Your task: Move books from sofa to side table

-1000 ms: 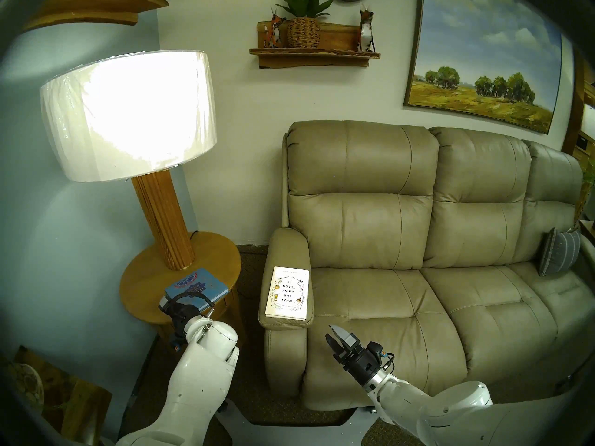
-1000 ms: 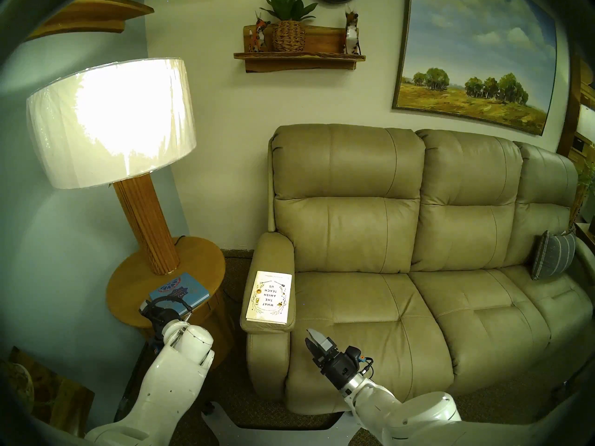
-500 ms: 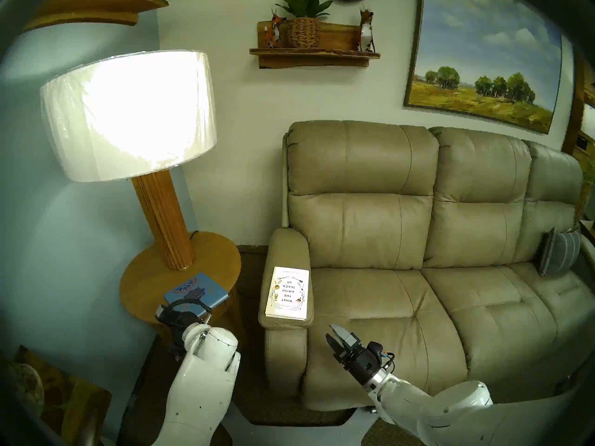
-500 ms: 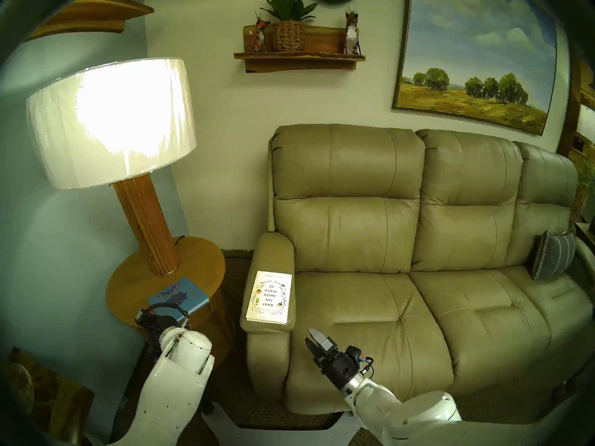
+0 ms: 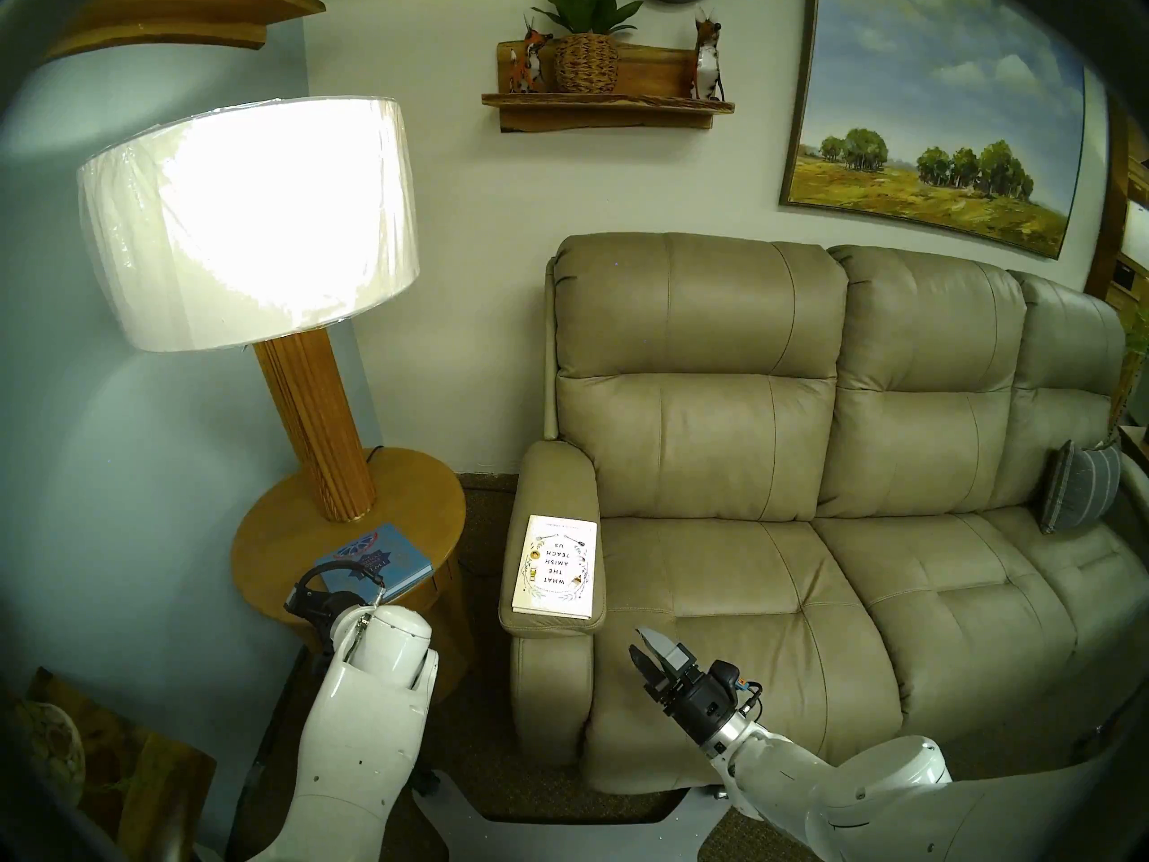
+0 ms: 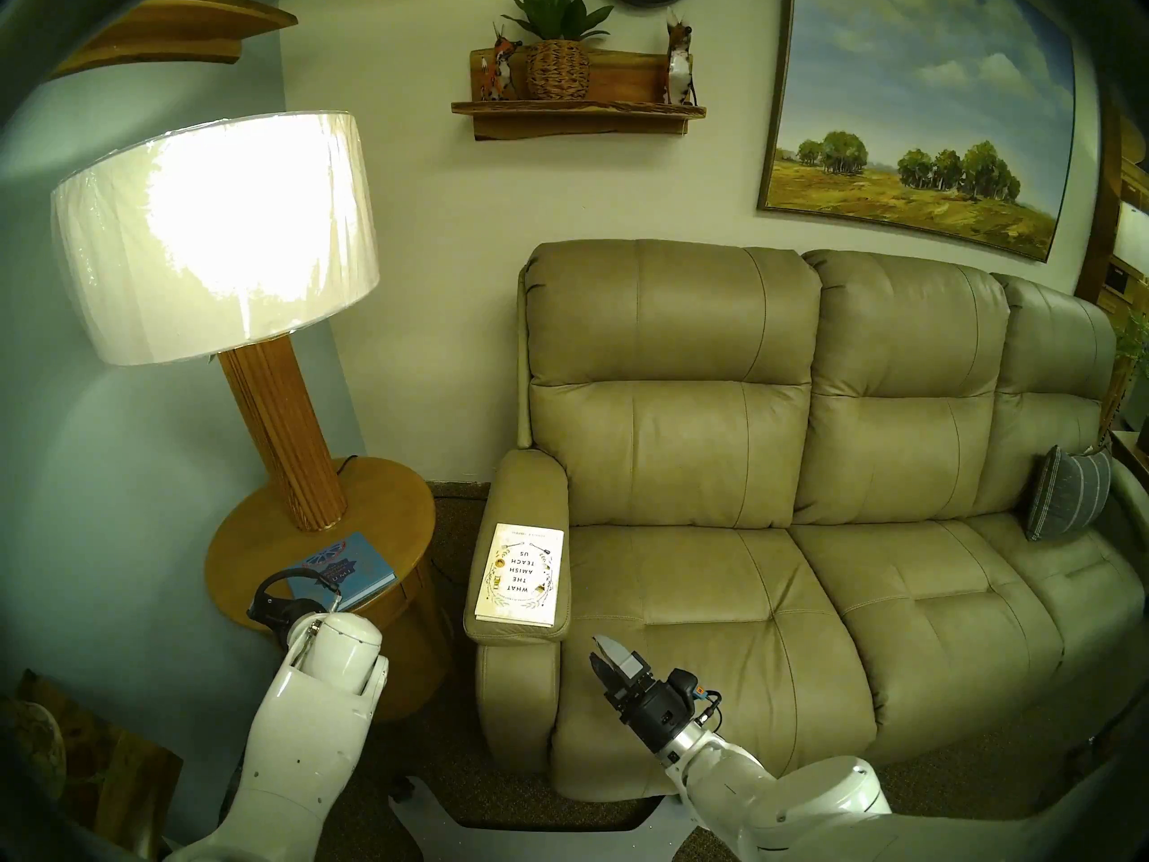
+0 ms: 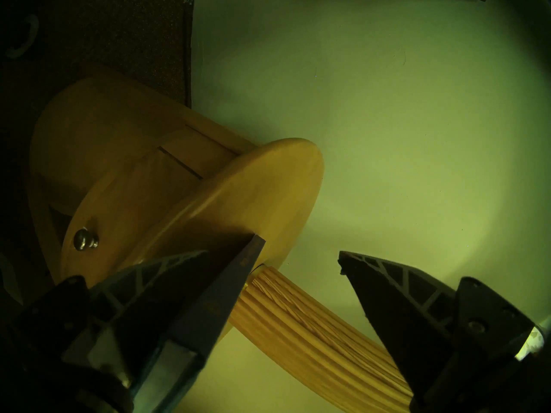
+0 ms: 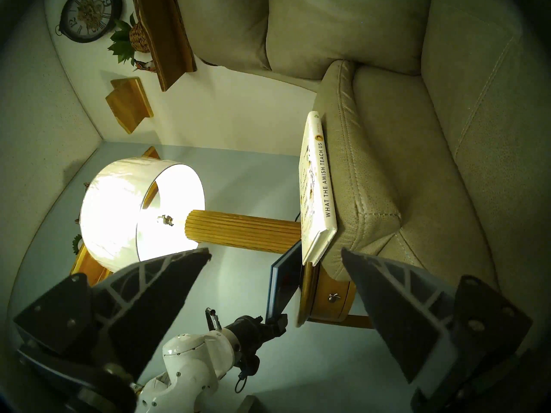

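Observation:
The turquoise-blue book (image 5: 379, 556) lies on the round wooden side table (image 5: 280, 531) in front of the lamp. In the right wrist view its near end (image 8: 283, 284) looks raised off the tabletop. My left gripper (image 7: 301, 251) is at that near corner with its jaws apart. The book's dark edge (image 7: 214, 299) rests along one finger. The cream-white book (image 5: 555, 565) lies flat on the left armrest (image 5: 553, 487) of the tan sofa (image 5: 746, 406). My right gripper (image 5: 643, 646) is open and empty, hovering over the seat front just right of the armrest.
A tall lit lamp (image 5: 249, 220) with a ribbed wooden post (image 5: 323, 419) stands at the back of the side table. A grey striped pillow (image 5: 1079, 487) sits at the sofa's far right. A wall shelf (image 5: 606, 105) with a plant hangs above.
My left arm has drawn back and to the left along the table's front edge. The blue book has shifted slightly with it. The right arm and the white book have not moved.

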Tool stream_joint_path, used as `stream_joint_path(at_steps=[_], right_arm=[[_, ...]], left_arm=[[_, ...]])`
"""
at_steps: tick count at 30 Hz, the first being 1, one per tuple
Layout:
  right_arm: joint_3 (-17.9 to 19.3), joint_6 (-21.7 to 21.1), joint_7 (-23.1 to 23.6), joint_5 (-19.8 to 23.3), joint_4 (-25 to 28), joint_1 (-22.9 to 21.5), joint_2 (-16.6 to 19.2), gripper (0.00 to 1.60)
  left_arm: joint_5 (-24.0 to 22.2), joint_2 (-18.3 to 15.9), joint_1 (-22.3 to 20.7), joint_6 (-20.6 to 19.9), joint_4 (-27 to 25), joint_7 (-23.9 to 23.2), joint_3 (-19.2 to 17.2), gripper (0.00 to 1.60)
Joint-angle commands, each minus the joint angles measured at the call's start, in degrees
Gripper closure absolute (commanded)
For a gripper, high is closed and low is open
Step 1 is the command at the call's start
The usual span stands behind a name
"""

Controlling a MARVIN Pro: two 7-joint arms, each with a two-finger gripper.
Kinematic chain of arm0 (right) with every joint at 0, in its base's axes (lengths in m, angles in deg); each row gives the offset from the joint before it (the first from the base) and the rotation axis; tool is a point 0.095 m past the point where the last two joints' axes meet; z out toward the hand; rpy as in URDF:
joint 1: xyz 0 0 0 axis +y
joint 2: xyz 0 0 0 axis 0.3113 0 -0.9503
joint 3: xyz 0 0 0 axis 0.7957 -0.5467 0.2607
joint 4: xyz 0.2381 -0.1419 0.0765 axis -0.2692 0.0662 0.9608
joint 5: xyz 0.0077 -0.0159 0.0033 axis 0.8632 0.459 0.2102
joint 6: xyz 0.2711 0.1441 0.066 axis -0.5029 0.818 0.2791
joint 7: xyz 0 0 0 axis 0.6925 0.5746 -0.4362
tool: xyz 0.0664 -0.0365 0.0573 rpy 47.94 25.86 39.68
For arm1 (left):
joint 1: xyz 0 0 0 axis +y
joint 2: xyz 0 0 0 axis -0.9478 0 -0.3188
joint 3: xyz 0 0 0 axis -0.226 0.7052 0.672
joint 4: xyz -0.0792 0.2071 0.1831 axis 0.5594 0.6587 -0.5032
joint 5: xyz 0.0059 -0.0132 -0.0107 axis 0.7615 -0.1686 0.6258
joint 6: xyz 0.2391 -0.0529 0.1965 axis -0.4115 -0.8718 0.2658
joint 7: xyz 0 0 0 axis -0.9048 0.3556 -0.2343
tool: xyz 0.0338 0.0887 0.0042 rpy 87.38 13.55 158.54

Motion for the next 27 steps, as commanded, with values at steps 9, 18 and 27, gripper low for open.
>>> stream_joint_path(at_steps=[9, 18, 27], right_arm=[[-0.6, 0.0, 0.7, 1.1, 0.2, 0.1, 0.0, 0.00], [-1.3, -0.1, 0.7, 2.0, 0.2, 0.5, 0.2, 0.00], [-1.6, 0.5, 0.7, 2.7, 0.2, 0.6, 0.4, 0.00]], left_arm=[[0.2, 2.7, 7.6, 3.0, -6.7, 0.1, 3.9, 0.00], [0.0, 2.2, 7.9, 2.7, -4.6, 0.7, 2.6, 0.00], [1.7, 1.7, 11.4, 0.0, -9.9, -0.5, 3.9, 0.00]])
